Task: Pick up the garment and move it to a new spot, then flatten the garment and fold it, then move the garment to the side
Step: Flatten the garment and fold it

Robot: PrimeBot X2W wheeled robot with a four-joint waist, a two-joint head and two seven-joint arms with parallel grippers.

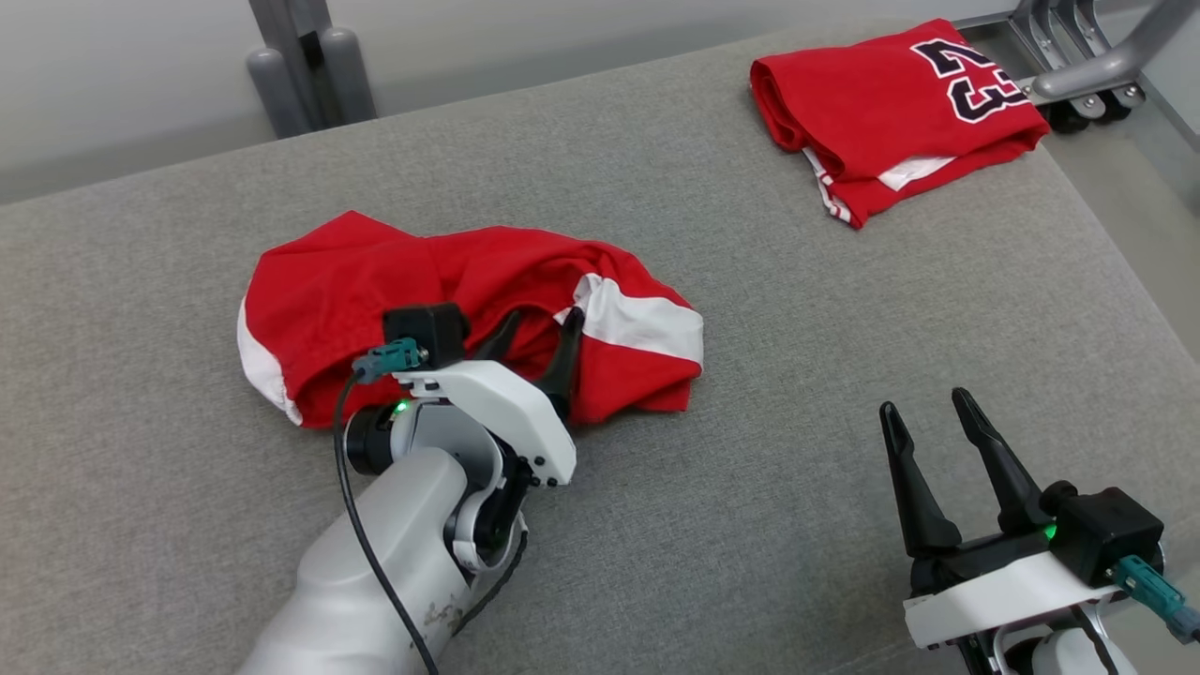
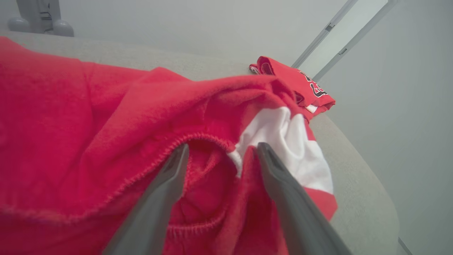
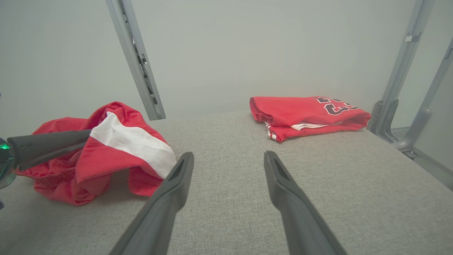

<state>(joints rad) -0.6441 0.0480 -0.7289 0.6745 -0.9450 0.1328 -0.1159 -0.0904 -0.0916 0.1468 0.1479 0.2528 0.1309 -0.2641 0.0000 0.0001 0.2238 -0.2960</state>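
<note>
1. Garment (image 1: 469,309): a red piece with white bands, lying crumpled in a loose heap on the grey fabric surface (image 1: 750,422), left of the middle in the head view and nearer the robot than the far edge.
2. One broad white band (image 1: 637,323) runs across the heap's right end; a narrower white strip edges its left end.
3. Left gripper (image 1: 546,319): it is down at the near edge of the heap, with its two dark fingers spread wide and their tips among the folds.
4. In the left wrist view a stitched red hem (image 2: 198,138) curves between the two fingertips, and the white band lies against the right-hand finger. Cloth sits in the gap, but the jaws stand wide apart and do not pinch it.
5. Right gripper (image 1: 923,403): at the lower right of the head view, well apart from the heap, with bare grey fabric ahead of it. Its fingers are spread wide and hold nothing.
6. The right wrist view shows the heap off to its left, with one dark finger of the left gripper lying against the cloth.
7. Folded red jersey (image 1: 891,103): it lies at the far right corner of the surface, well apart from the heap, with dark numerals outlined in white on top.
8. Grey metal frame (image 1: 1087,66): it stands just beyond the jersey, off the surface's corner
</note>
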